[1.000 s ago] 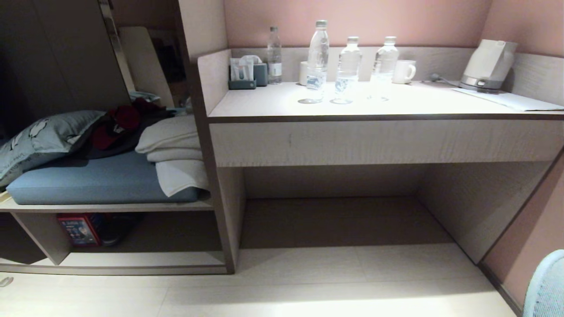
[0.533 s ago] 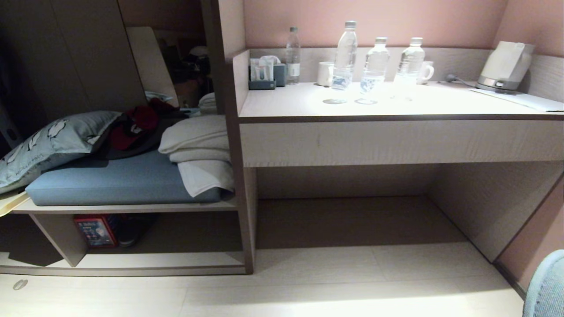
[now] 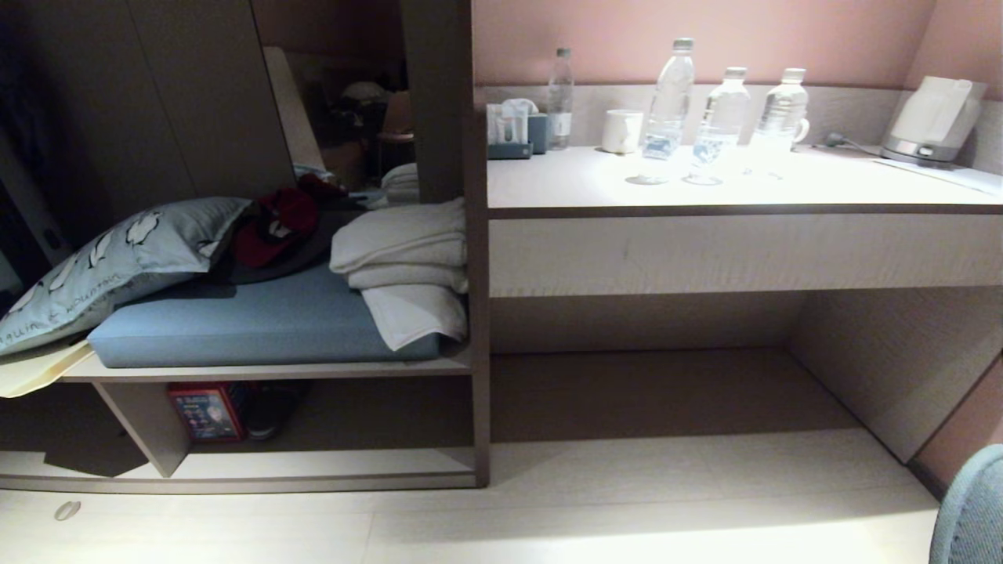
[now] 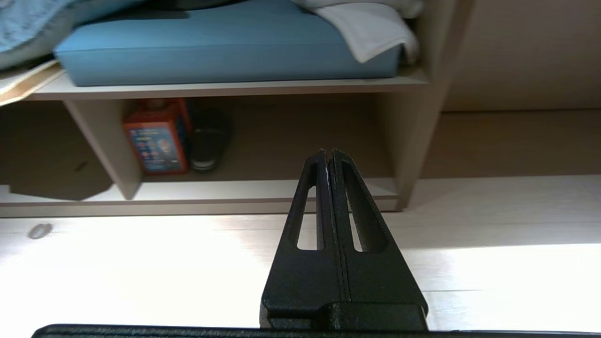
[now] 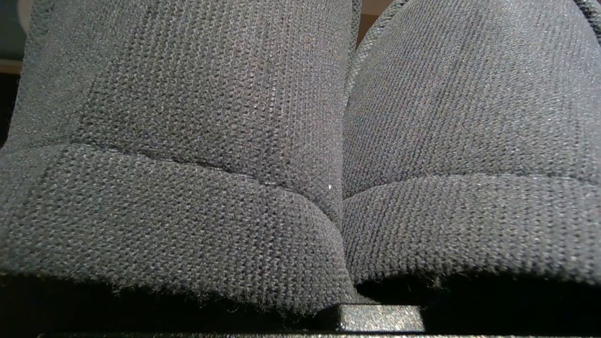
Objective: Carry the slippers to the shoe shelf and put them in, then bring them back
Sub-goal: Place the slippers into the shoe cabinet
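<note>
Two dark knitted slippers (image 5: 178, 141) fill the right wrist view side by side, toes pointing away, pressed together along their inner edges. They cover my right gripper's fingers; only a bit of its black body (image 5: 380, 318) shows beneath them, and it is shut on the pair. The shoe shelf (image 3: 313, 464) is the low pale cubby at the lower left of the head view, under the cushioned bench. My left gripper (image 4: 327, 152) is shut and empty, hanging over the floor and pointing at the shoe shelf (image 4: 244, 190). Neither arm shows in the head view.
Inside the cubby stand a red box (image 3: 208, 411) and a lone black shoe (image 3: 270, 407), right of an upright divider (image 3: 145, 427). Above it lie a blue cushion (image 3: 258, 329), a pillow and folded towels. A desk (image 3: 736, 196) with bottles stands on the right, and a blue chair edge (image 3: 972, 509).
The whole head view has shifted to the right, so the camera has moved left; the cubby and bench now sit nearer the middle. The things themselves have not moved.
</note>
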